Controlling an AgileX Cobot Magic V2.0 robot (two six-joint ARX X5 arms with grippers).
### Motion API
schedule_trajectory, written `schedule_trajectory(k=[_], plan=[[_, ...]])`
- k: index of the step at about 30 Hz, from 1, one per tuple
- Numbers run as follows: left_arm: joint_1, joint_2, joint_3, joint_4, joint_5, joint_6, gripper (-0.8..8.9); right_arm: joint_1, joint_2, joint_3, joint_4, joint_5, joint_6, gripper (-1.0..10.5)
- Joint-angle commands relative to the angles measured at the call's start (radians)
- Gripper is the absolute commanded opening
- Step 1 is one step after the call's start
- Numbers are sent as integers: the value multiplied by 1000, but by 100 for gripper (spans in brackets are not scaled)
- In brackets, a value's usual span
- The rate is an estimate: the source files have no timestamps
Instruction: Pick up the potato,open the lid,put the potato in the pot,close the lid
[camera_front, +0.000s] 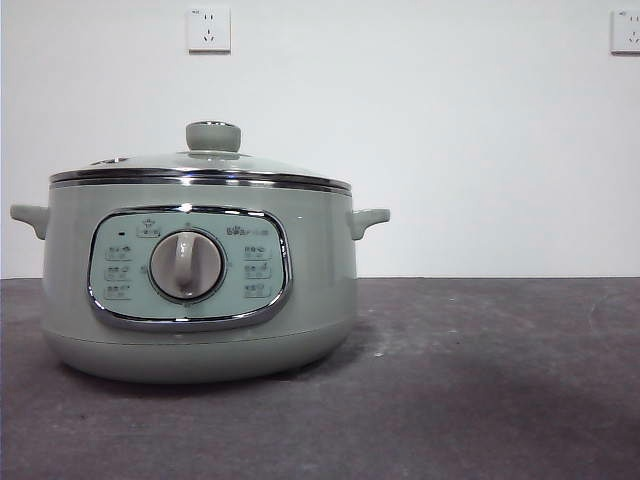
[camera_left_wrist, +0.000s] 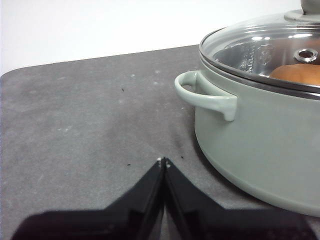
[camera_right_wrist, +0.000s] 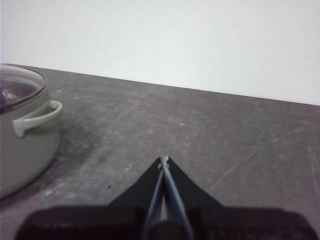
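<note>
The pale sage-green pot (camera_front: 200, 280) stands on the dark table at the left of the front view, its dial facing the camera. The glass lid (camera_front: 200, 165) with its green knob sits closed on the pot. In the left wrist view the orange-brown potato (camera_left_wrist: 299, 75) shows through the lid (camera_left_wrist: 265, 47), inside the pot (camera_left_wrist: 265, 145). My left gripper (camera_left_wrist: 163, 161) is shut and empty, low over the table beside the pot's handle. My right gripper (camera_right_wrist: 164, 159) is shut and empty, apart from the pot (camera_right_wrist: 22, 135) on its other side.
The dark grey table (camera_front: 480, 380) runs wide to the pot's right. A white wall stands behind, with two power sockets (camera_front: 208, 30) high up. Neither arm shows in the front view.
</note>
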Motion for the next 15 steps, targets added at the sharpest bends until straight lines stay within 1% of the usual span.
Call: schedule_trajectory(k=[1, 6, 15], plan=[[3, -3, -17, 5, -2, 3, -3, -1, -36, -58, 35, -1, 34, 1], [3, -3, -17, 5, -2, 3, -3, -1, -92, -103, 26, 6, 64, 1], [3, -3, -17, 5, -2, 3, -3, -1, -97, -104, -114, 14, 68, 1]])
